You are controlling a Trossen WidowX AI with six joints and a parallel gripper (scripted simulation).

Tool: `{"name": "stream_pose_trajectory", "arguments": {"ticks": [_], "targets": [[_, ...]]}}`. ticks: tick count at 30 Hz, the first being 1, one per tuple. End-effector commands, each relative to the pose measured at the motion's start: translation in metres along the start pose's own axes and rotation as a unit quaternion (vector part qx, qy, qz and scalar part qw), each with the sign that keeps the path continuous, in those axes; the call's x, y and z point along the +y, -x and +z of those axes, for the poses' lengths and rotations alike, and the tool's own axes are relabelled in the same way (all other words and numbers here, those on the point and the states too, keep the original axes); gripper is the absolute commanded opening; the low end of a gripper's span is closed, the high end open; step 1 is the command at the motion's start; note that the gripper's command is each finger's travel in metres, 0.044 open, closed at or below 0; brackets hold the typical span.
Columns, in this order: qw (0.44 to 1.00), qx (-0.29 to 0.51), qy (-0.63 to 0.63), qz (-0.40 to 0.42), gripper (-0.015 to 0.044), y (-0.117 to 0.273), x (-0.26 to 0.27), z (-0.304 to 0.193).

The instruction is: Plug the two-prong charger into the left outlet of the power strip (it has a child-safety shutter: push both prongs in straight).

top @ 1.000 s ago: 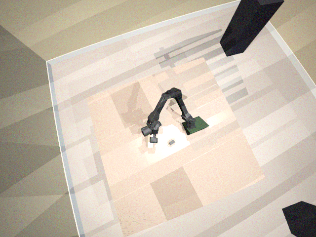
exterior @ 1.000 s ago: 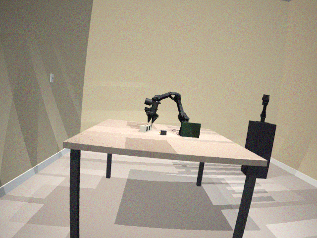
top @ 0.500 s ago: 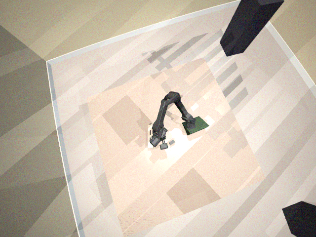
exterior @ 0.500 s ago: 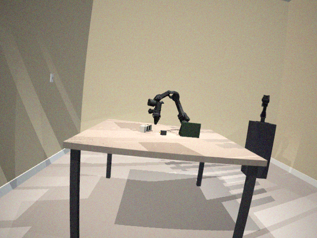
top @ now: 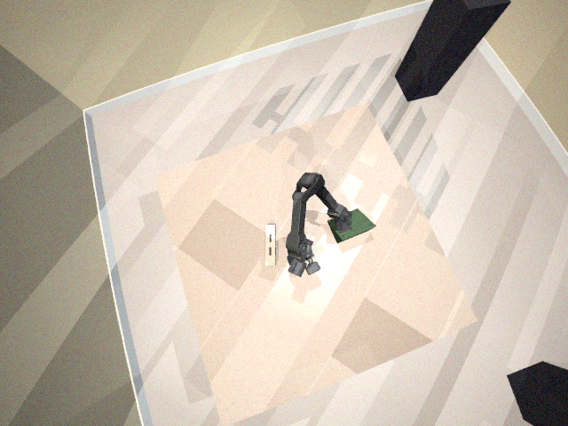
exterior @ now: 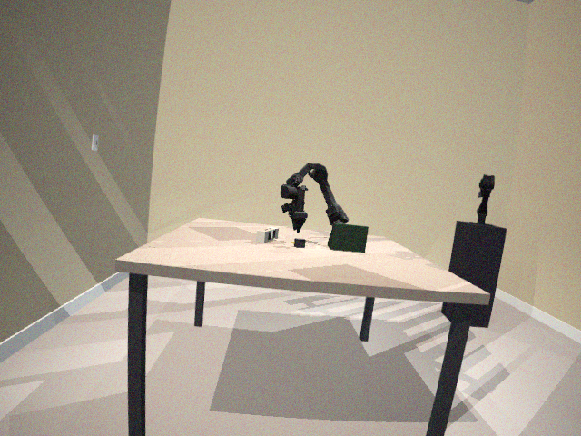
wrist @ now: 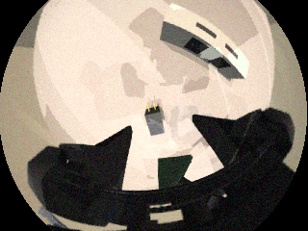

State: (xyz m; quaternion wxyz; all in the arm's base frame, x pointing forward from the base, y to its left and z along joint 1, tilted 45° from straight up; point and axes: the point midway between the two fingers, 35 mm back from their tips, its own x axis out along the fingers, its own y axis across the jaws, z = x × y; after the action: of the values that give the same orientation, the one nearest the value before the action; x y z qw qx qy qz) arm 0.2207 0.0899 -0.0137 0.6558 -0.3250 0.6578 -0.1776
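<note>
The dark grey two-prong charger (exterior: 299, 242) (wrist: 155, 122) lies on the table, its two yellow prongs pointing towards the power strip side. In the top view the arm hides it. The white power strip (top: 271, 251) (exterior: 261, 236) (wrist: 190, 31) stands to the left of the arm, with two dark outlets on the side that faces the charger. My gripper (exterior: 297, 230) (wrist: 162, 123) is open and empty, pointing down above the charger. In the wrist view the charger shows between and a little beyond the fingertips, not touched by them.
The arm stands on a green block (top: 359, 224) (exterior: 349, 238) (wrist: 171, 169) to the right of the charger. The pale wooden table (top: 256, 343) (exterior: 197, 260) carries all of these. A black pillar-like box (top: 440, 55) (exterior: 476, 258) stands beyond the table's edge, with a dark arm-like shape on top.
</note>
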Motion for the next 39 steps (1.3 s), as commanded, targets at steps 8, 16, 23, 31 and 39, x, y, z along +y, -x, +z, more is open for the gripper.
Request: {"name": "stream_pose_trajectory", "arguments": {"ticks": [8, 16, 23, 31, 39], "targets": [[0.999, 0.021, 0.042, -0.023, 0.0440, -0.006, 0.014, -0.022], [0.999, 0.021, 0.042, -0.023, 0.0440, -0.019, 0.013, -0.022], [0.999, 0.021, 0.042, -0.023, 0.0440, -0.025, 0.013, -0.021], [0.999, 0.021, 0.042, -0.023, 0.0440, -0.039, 0.013, -0.020], [0.999, 0.021, 0.042, -0.023, 0.0440, -0.052, 0.012, -0.020]]}}
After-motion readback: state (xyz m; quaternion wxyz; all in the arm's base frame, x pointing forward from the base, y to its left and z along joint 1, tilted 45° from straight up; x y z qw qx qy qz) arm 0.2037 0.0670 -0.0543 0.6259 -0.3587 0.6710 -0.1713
